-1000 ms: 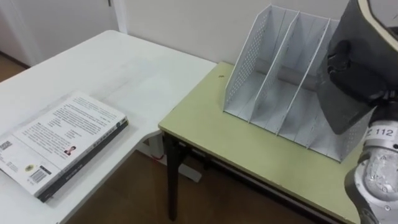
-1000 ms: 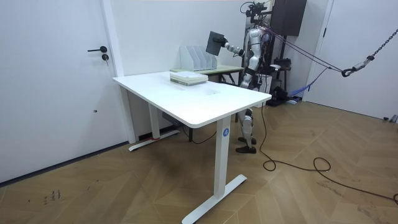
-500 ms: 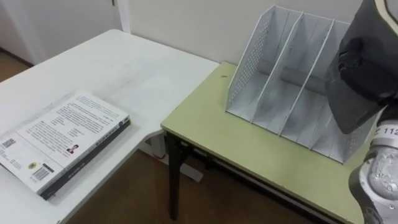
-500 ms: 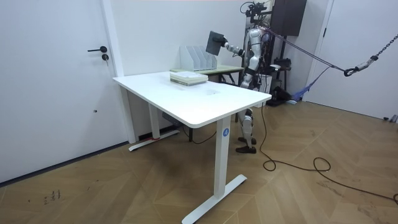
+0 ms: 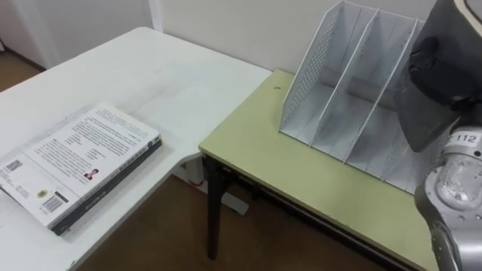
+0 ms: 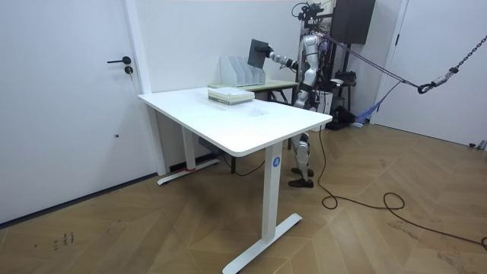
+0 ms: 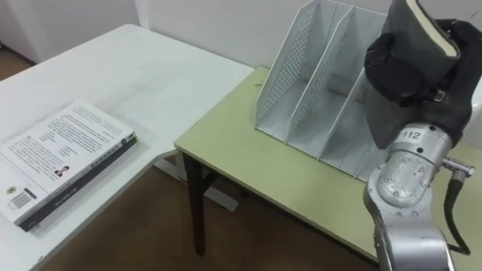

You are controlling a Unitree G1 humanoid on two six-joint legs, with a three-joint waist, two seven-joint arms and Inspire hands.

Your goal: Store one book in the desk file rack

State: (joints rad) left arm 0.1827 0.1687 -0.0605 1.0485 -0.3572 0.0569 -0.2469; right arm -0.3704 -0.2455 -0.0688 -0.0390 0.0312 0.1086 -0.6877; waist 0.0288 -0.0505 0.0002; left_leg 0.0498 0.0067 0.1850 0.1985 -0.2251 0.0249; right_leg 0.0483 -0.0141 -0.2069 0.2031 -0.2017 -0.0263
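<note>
A white perforated file rack [image 5: 354, 83] with several upright slots stands on the green desk [image 5: 301, 181]. My right hand [image 7: 407, 68] is shut on a dark-covered book [image 7: 463, 83], holding it upright just above and in front of the rack's right-hand slots. Its pale page edge [image 7: 429, 22] faces up. In the room view the book [image 6: 259, 51] hangs over the rack [image 6: 240, 70] at the end of my outstretched right arm. My left hand [image 6: 299, 93] hangs low by my side there. A white-covered stack of books [image 5: 79, 162] lies flat on the white table [image 5: 151, 75].
The white table meets the green desk at a corner, with a gap of wooden floor [image 5: 158, 241] below. A wall runs right behind the rack. I stand at the green desk's right-hand end in the room view.
My right hand has carried the dark book a little closer to the rack, toward the room view's left. The eye view has shifted slightly; the stack on the white table has not moved.
</note>
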